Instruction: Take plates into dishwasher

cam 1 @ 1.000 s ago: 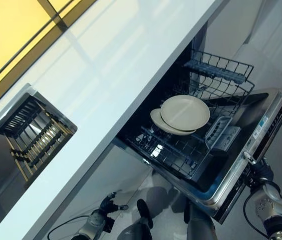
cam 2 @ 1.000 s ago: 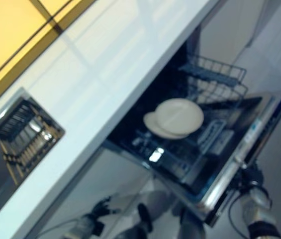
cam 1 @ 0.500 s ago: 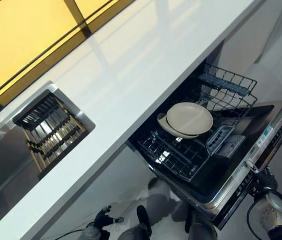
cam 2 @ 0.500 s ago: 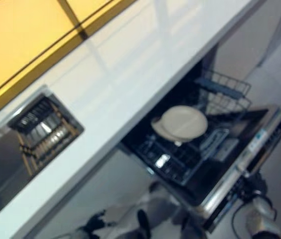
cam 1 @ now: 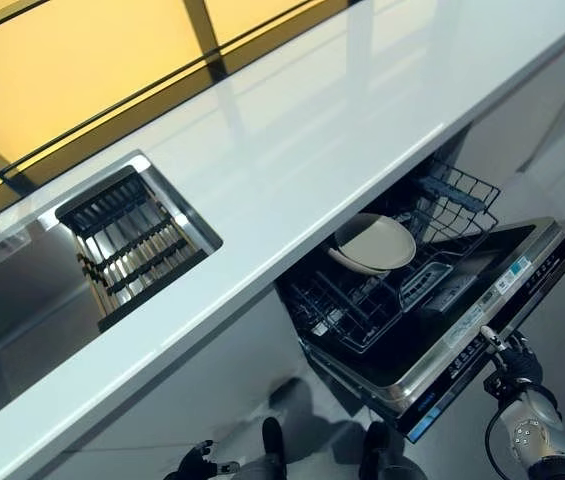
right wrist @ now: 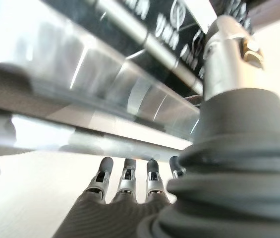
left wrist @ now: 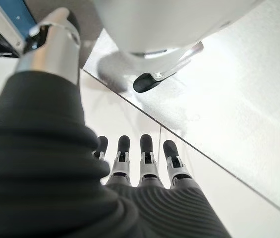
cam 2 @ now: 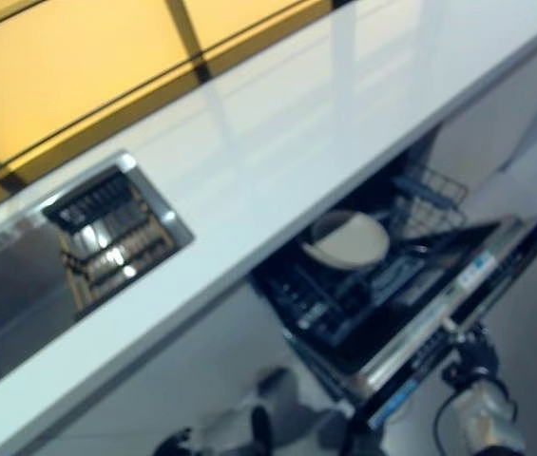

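Two round cream plates (cam 1: 374, 243) lie overlapped in black wire lower rack (cam 1: 347, 300) of open dishwasher, far edge hidden under white countertop (cam 1: 292, 130). Rack sits over lowered stainless dishwasher door (cam 1: 482, 310). Right hand (cam 1: 517, 368) under door's outer edge, fingers (right wrist: 125, 181) straight, holding nothing; contact with door hard to make out. Left hand (left wrist: 144, 168) low near floor, mostly cut off in eye views, fingers straight, empty. Steel sink (cam 1: 7, 290) with dark slatted drainer (cam 1: 127, 240) set in countertop.
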{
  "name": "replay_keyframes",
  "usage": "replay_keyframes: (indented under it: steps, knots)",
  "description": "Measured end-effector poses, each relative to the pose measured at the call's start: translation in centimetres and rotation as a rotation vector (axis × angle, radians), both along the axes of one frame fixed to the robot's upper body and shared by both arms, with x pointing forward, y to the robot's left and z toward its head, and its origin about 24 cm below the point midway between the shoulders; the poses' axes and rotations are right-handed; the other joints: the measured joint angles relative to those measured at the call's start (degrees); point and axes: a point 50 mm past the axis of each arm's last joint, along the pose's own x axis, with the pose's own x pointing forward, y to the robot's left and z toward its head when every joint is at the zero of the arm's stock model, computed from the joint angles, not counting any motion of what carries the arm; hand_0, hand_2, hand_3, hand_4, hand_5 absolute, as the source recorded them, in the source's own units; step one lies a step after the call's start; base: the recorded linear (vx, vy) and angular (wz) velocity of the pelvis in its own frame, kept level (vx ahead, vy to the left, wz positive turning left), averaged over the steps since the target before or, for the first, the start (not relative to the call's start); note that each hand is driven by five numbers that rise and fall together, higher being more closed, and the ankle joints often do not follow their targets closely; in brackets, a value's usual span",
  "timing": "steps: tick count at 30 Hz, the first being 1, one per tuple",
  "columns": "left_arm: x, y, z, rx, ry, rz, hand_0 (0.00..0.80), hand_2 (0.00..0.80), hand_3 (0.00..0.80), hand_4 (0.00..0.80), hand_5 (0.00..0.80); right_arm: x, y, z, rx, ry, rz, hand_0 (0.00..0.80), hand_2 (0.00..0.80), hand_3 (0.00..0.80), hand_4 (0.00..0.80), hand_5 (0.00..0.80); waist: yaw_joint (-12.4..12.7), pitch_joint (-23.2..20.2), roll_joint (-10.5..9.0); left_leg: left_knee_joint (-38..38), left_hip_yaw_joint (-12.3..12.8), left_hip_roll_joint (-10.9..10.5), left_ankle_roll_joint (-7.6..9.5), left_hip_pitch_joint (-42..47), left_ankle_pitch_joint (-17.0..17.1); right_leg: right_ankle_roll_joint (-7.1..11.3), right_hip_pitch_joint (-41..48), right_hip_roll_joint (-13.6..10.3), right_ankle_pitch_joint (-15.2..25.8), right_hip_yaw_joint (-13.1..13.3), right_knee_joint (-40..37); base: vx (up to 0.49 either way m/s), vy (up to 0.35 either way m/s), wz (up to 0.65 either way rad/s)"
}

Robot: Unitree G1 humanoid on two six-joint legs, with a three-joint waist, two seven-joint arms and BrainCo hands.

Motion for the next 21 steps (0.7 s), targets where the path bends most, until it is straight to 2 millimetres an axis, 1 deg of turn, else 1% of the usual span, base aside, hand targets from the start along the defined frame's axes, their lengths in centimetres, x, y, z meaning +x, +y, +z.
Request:
replay_keyframes:
  steps: [1,2,3,4,5,6,7,8,9,10,11,12,13,14,16,17,18,21]
  knots:
    - [-0.2,0.0,-0.1,0.002,0.007,0.001,0.000,0.000,0.000,0.000,0.000,0.2,0.1,0.2,-0.002,-0.012,0.007,0.000,0.000,0.000,0.000,0.000,0.62,-0.14,-0.01,0.38,-0.03,0.16,-0.02,0.09,-0.04,0.03,0.60,-0.29,0.01,-1.03,-0.01,0.088,-0.043,0.08]
    - [-0.3,0.1,-0.1,0.005,0.016,0.002,0.000,0.000,0.000,0.000,0.000,0.3,0.3,0.4,-0.006,-0.018,0.014,0.000,0.000,0.000,0.000,0.000,1.22,-0.68,0.05,0.30,-0.05,0.20,-0.09,-0.08,-0.14,0.46,0.72,-0.19,0.21,-1.29,-0.59,0.097,-0.039,0.06]
    - [-0.5,0.1,-0.2,0.009,0.022,-0.003,0.000,0.000,0.000,0.000,0.000,0.5,0.4,0.5,-0.019,-0.017,0.029,0.000,0.000,0.000,0.000,0.000,2.42,-1.71,0.66,0.15,-0.50,1.44,-0.07,-0.94,-0.39,2.06,0.50,0.87,0.36,-1.07,-0.80,0.092,-0.032,0.07]
    - [-0.4,0.3,-0.2,0.017,0.020,-0.006,0.000,0.000,0.000,0.000,0.000,0.6,0.6,0.5,-0.021,-0.018,0.035,0.000,0.000,0.000,0.000,0.000,2.65,-1.93,0.40,0.78,-0.33,1.47,-0.12,-1.57,-0.38,2.49,0.48,0.90,-0.97,-0.04,0.91,0.093,-0.026,0.23]
    - [-0.2,0.8,0.0,0.021,0.012,0.015,0.000,0.000,0.000,0.000,0.000,0.8,1.0,0.5,-0.025,-0.017,0.046,0.000,0.000,0.000,0.000,0.000,3.41,-2.26,-0.46,0.90,-0.10,0.62,-0.37,-1.79,-0.57,0.36,1.12,0.35,-1.43,-0.10,0.53,0.086,-0.020,0.42]
    - [-0.3,0.9,0.0,0.022,0.017,0.021,0.000,0.000,0.000,0.000,0.000,1.2,1.3,0.7,-0.023,-0.026,0.057,0.000,0.000,0.000,0.000,0.000,3.24,-2.64,-1.30,2.02,0.81,-0.44,-0.44,-1.80,-0.60,0.26,1.92,-1.22,-1.35,-1.75,-0.12,0.110,-0.016,0.47]
    - [-0.7,0.9,-0.2,0.023,0.036,0.025,0.000,0.000,0.000,0.000,0.000,1.5,1.5,0.9,-0.035,-0.031,0.081,0.000,0.000,0.000,0.000,0.000,3.33,-2.87,-1.51,4.39,1.87,-1.20,-0.57,-1.51,-0.73,0.30,2.81,-2.54,-1.14,-2.97,0.02,0.082,-0.010,0.33]
    - [-1.1,1.0,-0.4,0.024,0.048,0.028,0.000,0.000,0.000,0.000,0.000,1.7,1.7,1.0,-0.038,-0.033,0.098,0.000,0.000,0.000,0.000,0.000,3.36,-3.43,-0.99,4.77,1.78,-1.20,-0.79,-1.37,-1.04,0.43,3.05,-2.26,-1.08,-3.13,0.04,0.073,-0.007,0.18]
    - [-1.8,1.4,-0.6,0.034,0.070,0.036,0.000,0.000,0.000,0.000,0.000,2.4,2.5,1.3,-0.043,-0.047,0.133,0.000,0.000,0.000,0.000,0.000,3.77,-3.94,-0.85,4.80,1.30,-1.17,1.36,-1.43,-0.84,1.22,3.47,-1.83,-0.90,-2.81,-0.10,0.036,-0.005,0.13]
    - [-1.8,1.6,-0.5,0.040,0.071,0.036,0.000,0.000,0.000,0.000,0.000,2.7,2.8,1.5,-0.047,-0.056,0.148,0.000,0.000,0.000,0.000,0.000,4.09,-4.11,-0.91,4.64,1.30,-1.04,1.48,-1.59,-0.93,1.81,3.35,-1.52,-1.15,-1.82,0.82,0.064,-0.013,0.32]
    - [-1.6,2.1,-0.3,0.052,0.063,0.034,0.000,0.000,0.000,0.000,0.000,3.1,3.3,1.7,-0.051,-0.072,0.167,0.000,0.000,0.000,0.000,0.000,4.75,-4.58,-2.07,4.66,1.63,-1.70,1.50,-2.09,-0.89,1.19,3.75,-1.68,-3.22,1.70,2.37,0.055,-0.014,0.37]
    - [-1.6,2.1,-0.3,0.053,0.060,0.034,0.000,0.000,0.000,0.000,0.000,3.5,3.5,2.1,-0.048,-0.084,0.175,0.000,0.000,0.000,0.000,0.000,5.18,-4.71,-2.23,4.19,1.52,-1.90,1.49,-2.00,-0.89,1.23,3.82,-1.59,-3.48,1.68,2.08,0.071,-0.016,0.44]
    - [-1.7,2.2,-0.3,0.053,0.062,0.034,0.000,0.000,0.000,0.000,0.000,4.4,4.4,2.7,-0.049,-0.101,0.217,0.000,0.000,0.000,0.000,0.000,5.68,-4.74,-2.31,3.37,1.49,-2.10,1.47,-1.70,-0.87,1.24,4.33,-1.73,-3.48,1.04,1.52,0.070,-0.003,0.35]
    - [-2.0,2.2,-0.4,0.051,0.073,0.034,0.000,0.000,0.000,0.000,0.000,5.0,5.5,2.8,-0.049,-0.107,0.282,0.000,0.000,0.000,0.000,0.000,6.21,-4.75,-2.35,3.42,1.55,-2.19,1.51,-1.64,-0.82,1.33,4.87,-2.00,-3.59,0.26,1.52,0.055,0.001,0.30]
    - [-2.3,2.2,-0.5,0.046,0.082,0.032,0.000,0.000,0.000,0.000,0.000,5.5,6.5,2.9,-0.041,-0.112,0.310,0.000,0.000,0.000,0.000,0.000,7.33,-4.73,-2.54,3.66,1.54,-2.35,1.57,-1.64,-0.78,1.61,5.34,-2.37,-3.77,-0.21,1.43,0.031,-0.007,0.18]
    - [-2.8,2.4,-0.7,0.047,0.097,0.034,0.000,0.000,0.000,0.000,0.000,5.3,6.5,2.5,-0.024,-0.108,0.281,0.000,0.000,0.000,0.000,0.000,7.46,-4.76,-2.95,3.92,1.61,-2.54,2.03,-1.66,-0.45,1.95,5.52,-2.57,-3.85,-0.25,1.48,0.000,0.000,0.00]
    - [-3.3,2.5,-0.8,0.050,0.111,0.034,0.000,0.000,0.000,0.000,0.000,5.3,6.6,2.4,-0.033,-0.097,0.291,0.000,0.000,0.000,0.000,0.000,7.45,-4.79,-3.35,4.11,1.58,-2.69,2.97,-1.67,0.16,2.27,5.53,-2.63,-3.70,-0.06,1.40,0.010,-0.016,-0.09]
    - [-2.9,2.8,-0.6,0.062,0.101,0.025,0.000,0.000,0.000,0.000,0.000,5.2,6.4,2.2,-0.051,-0.075,0.294,0.000,0.000,0.000,0.000,0.000,7.41,-4.91,-4.35,3.40,1.62,-3.20,3.00,-1.70,0.14,2.97,5.99,-2.77,-2.76,-0.14,-0.23,-0.010,-0.031,-0.02]
